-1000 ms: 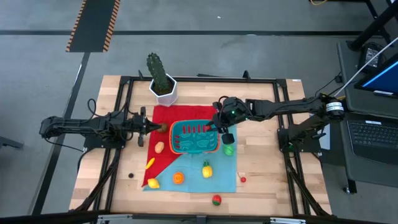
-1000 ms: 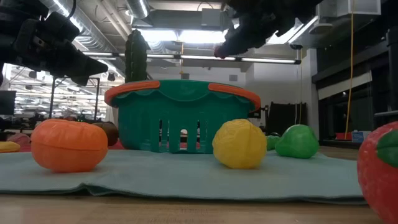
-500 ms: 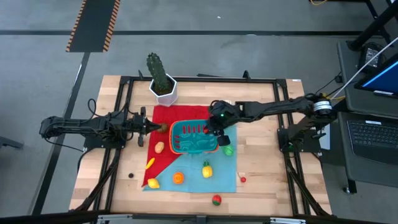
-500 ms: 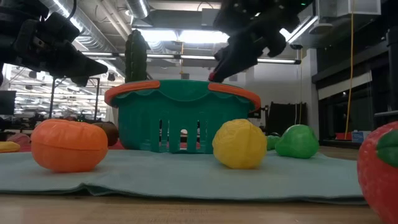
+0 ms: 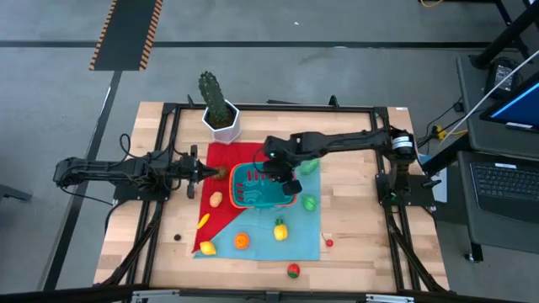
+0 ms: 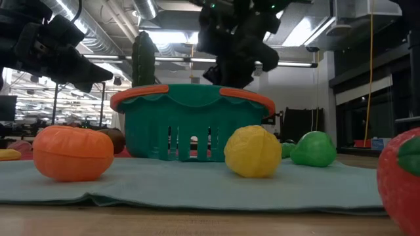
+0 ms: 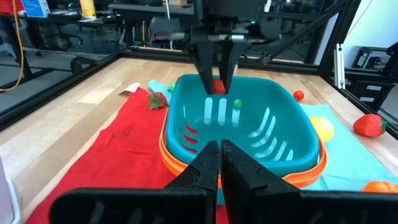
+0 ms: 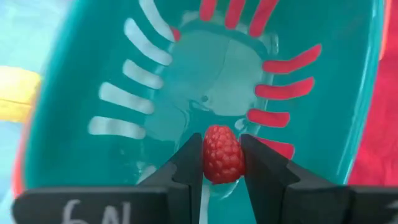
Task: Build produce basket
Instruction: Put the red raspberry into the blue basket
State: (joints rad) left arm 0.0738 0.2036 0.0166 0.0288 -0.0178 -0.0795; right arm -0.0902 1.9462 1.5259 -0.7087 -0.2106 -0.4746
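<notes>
Basket (image 5: 264, 187) sits mid-table on the cloth, right gripper (image 8: 222, 163) hangs directly above its open floor pinching a red raspberry (image 8: 222, 154), drop path straight down; left gripper (image 7: 219, 163), pressed together, waits just left of it.

basket (image 5: 263, 187): teal, orange-red rim, slotted sides, upright on cloth, nothing resting on its floor | raspberry (image 8: 222, 154): red, held above basket floor | other produce on cloth around basket: orange (image 5: 242, 240), yellow (image 5: 280, 228), green (image 5: 309, 203) | strawberry (image 5: 293, 270): on bare wood
</notes>
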